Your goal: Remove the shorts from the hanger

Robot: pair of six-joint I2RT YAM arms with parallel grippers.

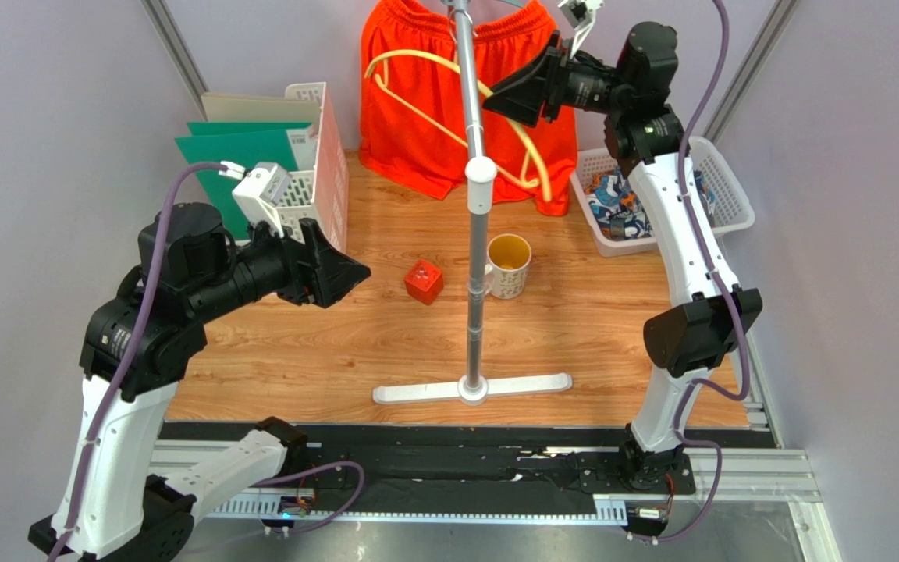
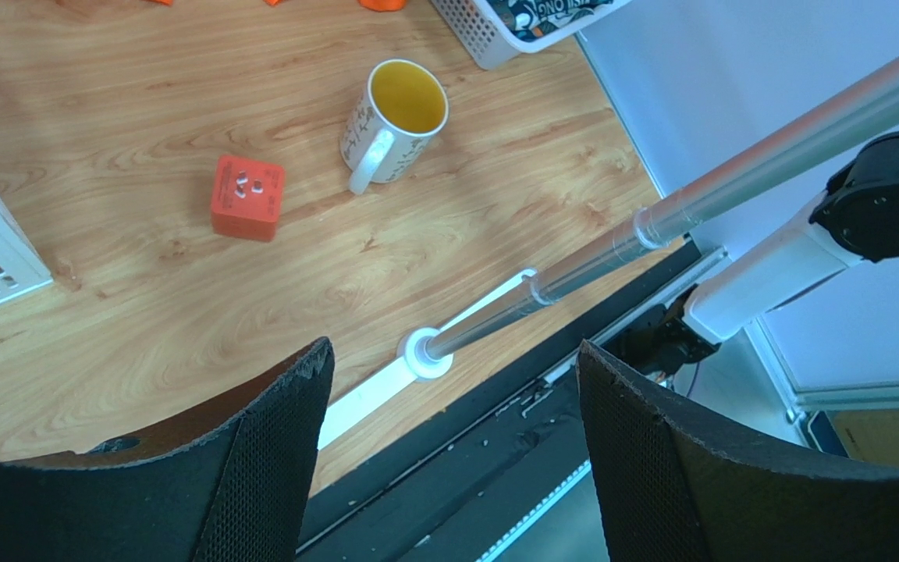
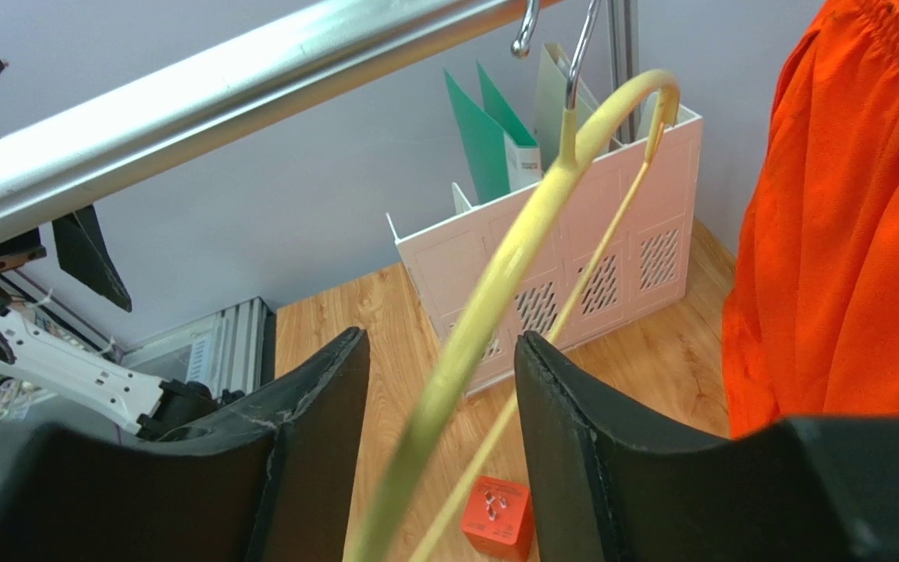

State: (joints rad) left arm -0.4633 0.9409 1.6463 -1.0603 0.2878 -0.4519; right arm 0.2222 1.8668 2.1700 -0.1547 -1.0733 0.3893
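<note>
Right gripper (image 3: 443, 351) is up at the silver metal rail (image 3: 243, 82), its two black fingers set either side of one arm of a bare yellow plastic hanger (image 3: 540, 199). The jaws stand partly apart, with a gap showing on both sides of the plastic, so nothing is pinched yet. The plain bright orange shorts (image 3: 853, 234) hang just beside it at the far end of the rail; I cannot make out what they hang from. The blue, white and black printed shorts (image 1: 621, 211) lie bunched in the white plastic basket (image 1: 733, 187) on the right of the table. Left gripper (image 2: 454, 351) hovers high on the other side, jaws wide and holding nothing. What worries me is that this hanger carries no cloth, so a pull on it may free nothing. The thin rounded arm could also slide out of the pads, or its hook could swing off the rail and knock the orange shorts. A hard tug could rock the slim T-footed stand (image 1: 474, 293), since the other arm is not bracing it.
</note>
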